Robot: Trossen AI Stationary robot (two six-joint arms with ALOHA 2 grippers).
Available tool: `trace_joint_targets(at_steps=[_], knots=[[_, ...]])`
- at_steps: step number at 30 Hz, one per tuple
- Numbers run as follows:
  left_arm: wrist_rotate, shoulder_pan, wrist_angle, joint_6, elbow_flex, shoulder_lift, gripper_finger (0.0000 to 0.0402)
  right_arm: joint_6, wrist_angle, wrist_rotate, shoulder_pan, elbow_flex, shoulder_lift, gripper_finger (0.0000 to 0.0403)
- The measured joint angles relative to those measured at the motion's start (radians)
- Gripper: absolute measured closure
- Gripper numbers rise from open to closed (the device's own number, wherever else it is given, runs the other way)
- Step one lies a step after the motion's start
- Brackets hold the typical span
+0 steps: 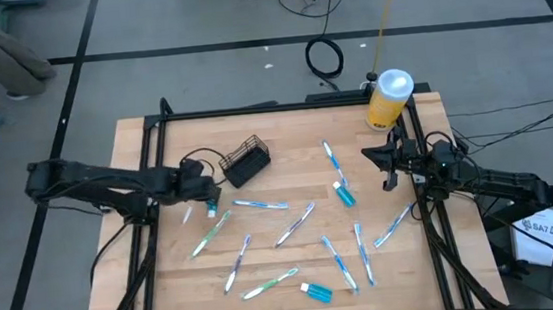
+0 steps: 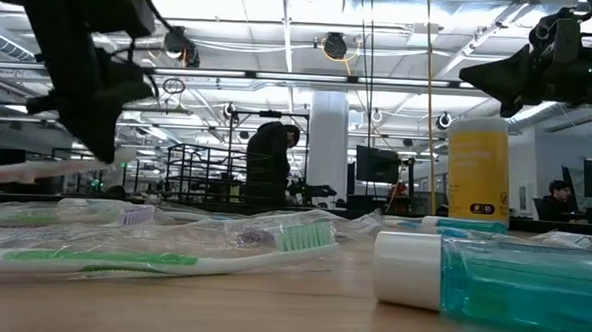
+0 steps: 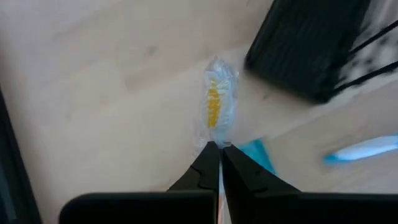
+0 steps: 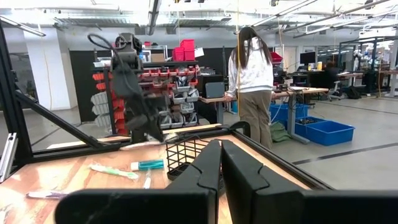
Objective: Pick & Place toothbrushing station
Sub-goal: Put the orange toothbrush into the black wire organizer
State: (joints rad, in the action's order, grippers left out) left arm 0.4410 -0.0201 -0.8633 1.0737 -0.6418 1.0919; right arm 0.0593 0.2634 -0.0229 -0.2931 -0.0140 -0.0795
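My left claw (image 3: 219,149) is pressed together on a wrapped toothbrush (image 3: 216,109) with yellow bristles; its head sticks out past my fingertips (image 3: 208,158), above the wooden worktop (image 1: 289,184). The claw is just beside the toothbrushing station (image 1: 246,162), a small black wire-mesh caddy that stands on the worktop. My right claw (image 1: 386,161) is pressed together too and holds nothing; it waits well apart from the caddy, near the yellow bottle (image 1: 388,99) with a white cap. Between this claw and the caddy lie more toothbrushes (image 1: 295,225) and a small blue tube (image 1: 343,193).
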Motion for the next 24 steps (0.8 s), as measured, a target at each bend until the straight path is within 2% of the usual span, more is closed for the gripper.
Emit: trace_joint_targets(at_steps=[6, 9, 16, 19, 24], knots=[[0.186, -0.086, 0.081, -0.072, -0.001, -0.172, 0.0399, 0.000, 0.000, 0.000, 0.000, 0.000, 0.000, 0.0394], [0.240, -0.124, 0.199, -0.191, -0.002, -0.231, 0.0398, 0.000, 0.000, 0.000, 0.000, 0.000, 0.000, 0.0394], [0.266, -0.166, 0.568, -0.570, -0.003, -0.255, 0.0401, 0.000, 0.000, 0.000, 0.000, 0.000, 0.000, 0.0394], [0.266, -0.164, 0.688, -0.674, -0.004, -0.242, 0.0401, 0.000, 0.000, 0.000, 0.000, 0.000, 0.000, 0.0394], [0.273, -0.145, 0.798, -0.782, -0.003, -0.241, 0.0401, 0.000, 0.000, 0.000, 0.000, 0.000, 0.000, 0.0394]])
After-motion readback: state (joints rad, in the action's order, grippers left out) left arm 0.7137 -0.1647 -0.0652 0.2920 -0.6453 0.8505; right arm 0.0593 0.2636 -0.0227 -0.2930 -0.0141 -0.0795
